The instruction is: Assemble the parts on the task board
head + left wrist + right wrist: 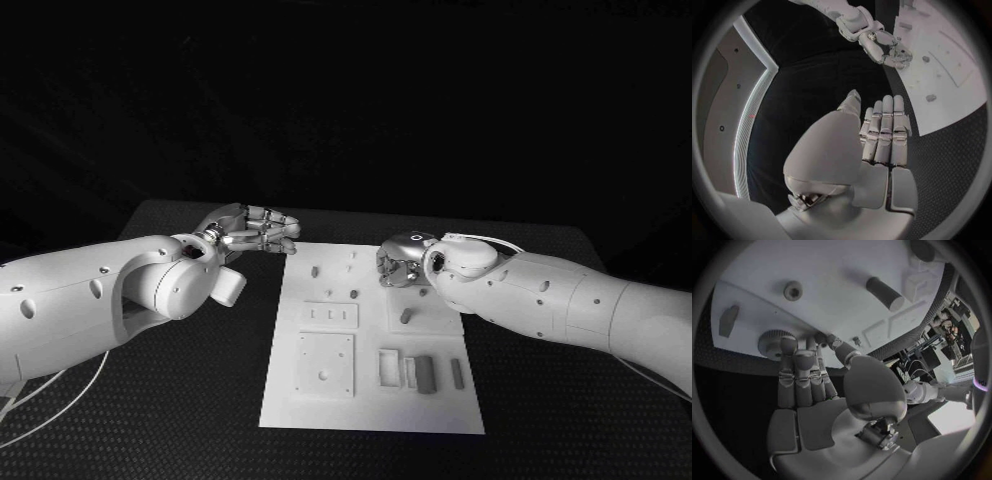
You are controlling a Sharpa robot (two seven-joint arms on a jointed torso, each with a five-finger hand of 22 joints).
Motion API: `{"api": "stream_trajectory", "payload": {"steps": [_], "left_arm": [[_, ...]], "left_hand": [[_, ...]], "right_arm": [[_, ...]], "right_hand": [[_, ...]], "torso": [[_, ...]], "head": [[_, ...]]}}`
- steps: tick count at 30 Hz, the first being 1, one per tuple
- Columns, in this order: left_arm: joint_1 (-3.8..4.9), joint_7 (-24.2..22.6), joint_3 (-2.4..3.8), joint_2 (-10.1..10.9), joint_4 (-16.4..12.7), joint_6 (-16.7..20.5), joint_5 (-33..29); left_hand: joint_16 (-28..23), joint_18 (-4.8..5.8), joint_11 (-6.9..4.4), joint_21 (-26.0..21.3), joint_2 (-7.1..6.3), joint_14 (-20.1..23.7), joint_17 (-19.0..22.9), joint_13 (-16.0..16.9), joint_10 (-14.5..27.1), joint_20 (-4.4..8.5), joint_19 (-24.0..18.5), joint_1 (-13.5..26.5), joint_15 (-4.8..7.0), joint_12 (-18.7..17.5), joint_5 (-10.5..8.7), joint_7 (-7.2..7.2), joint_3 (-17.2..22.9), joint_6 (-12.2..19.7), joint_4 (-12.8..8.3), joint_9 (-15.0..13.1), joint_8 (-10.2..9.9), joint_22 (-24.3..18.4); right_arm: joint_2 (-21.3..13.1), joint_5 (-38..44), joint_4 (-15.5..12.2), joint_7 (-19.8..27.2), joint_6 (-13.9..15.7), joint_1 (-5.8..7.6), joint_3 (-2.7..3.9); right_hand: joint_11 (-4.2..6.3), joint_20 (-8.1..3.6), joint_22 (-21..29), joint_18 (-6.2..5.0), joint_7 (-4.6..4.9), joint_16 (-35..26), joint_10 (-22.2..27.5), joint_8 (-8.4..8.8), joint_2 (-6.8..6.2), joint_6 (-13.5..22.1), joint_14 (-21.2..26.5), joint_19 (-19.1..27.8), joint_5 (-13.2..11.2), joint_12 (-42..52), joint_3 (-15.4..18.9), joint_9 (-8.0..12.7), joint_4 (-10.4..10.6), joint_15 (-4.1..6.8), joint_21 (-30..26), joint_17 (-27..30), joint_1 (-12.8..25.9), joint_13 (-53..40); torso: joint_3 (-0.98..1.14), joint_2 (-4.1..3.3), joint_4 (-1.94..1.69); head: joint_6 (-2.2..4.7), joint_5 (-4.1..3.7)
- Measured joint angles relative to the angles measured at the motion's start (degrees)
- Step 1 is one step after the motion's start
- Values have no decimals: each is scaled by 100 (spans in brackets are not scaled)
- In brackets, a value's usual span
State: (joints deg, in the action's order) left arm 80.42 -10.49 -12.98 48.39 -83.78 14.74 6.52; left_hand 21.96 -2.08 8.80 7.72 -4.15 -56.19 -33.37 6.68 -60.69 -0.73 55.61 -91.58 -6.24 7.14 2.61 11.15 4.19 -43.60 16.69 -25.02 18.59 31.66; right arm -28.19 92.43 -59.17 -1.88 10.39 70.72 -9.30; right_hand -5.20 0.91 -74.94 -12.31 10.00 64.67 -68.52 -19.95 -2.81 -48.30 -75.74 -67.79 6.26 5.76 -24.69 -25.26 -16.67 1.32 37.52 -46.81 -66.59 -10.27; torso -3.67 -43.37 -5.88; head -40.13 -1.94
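Right now a small round ridged part (773,342) is sitting on the white task board (433,400), touching the tips of the right hand (807,377). Its fingers are curled against it; whether they are gripping it, I cannot tell. It should be pressing gently and straight. The left hand (882,132) is flat, holding nothing, beside the board.

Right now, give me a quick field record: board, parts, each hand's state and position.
board: white task board flat at mid-table
parts: grey pieces on the board; round knurled part near its far end
left hand: left hand off the board's far left corner, fingers straight, holding nothing
right hand: right hand over the board's far end, fingertips at the knurled part; grip unclear
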Motion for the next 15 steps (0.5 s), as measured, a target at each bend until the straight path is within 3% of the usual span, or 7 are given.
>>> {"api": "stream_trajectory", "payload": {"steps": [11, 15], "left_arm": [[13, 25, 0, 18, -15, 0, -25], [14, 33, 0, 24, -22, 0, -29]], "left_hand": [[0, 3, 0, 0, 23, 0, -6, 1, 0, 0, 0, 23, 0, -28, 0, 0, 0, 0, 0, 8, -23, -5], [0, 5, 0, 0, 0, 0, -12, 1, 0, 0, 0, 46, 0, -28, 0, 0, 0, 0, 0, 8, -23, -5]], "right_arm": [[-2, 91, -41, -51, 78, 26, 38], [4, 109, -34, -41, 129, 39, 47]], "right_hand": [[21, -53, 1, 6, -22, 90, -85, 20, 18, -63, -21, -29, 0, -6, -47, -19, -16, -20, 66, 6, 31, -63], [22, -70, 1, 6, -19, 90, -103, 23, 18, -69, -20, -10, 0, -29, -47, -20, -16, -18, 66, 14, 31, -876]], "torso": [[14, -97, -12], [14, -132, -14]], "head": [[120, -16], [152, -30]]}}
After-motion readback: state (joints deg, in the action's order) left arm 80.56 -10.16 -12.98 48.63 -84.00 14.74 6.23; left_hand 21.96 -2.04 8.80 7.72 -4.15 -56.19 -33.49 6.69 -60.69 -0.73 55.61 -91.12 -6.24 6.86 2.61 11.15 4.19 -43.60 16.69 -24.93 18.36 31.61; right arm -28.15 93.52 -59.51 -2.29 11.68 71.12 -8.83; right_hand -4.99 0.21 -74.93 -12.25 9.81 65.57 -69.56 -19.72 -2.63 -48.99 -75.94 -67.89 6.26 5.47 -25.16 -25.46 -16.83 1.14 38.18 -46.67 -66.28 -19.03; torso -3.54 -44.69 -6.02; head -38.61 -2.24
